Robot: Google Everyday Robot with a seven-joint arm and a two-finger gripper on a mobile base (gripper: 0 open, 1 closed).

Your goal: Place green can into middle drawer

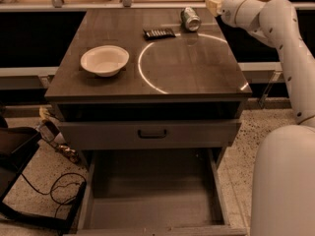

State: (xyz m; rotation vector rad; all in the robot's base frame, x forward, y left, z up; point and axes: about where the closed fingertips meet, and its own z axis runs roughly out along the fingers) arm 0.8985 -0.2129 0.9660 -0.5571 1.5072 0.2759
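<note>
On glossy tabletop, cylindrical green can lies near pincer.

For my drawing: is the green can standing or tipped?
Tipped: the green can lies sideways, silver bottom showing, beside the gripper at back right.

You've got the can lying at the back-R of the tabletop, gripper just R of it by the back corner, flat device to its L, bowl front-L, w/ a shut drawer below and an open drawer under that.
</note>
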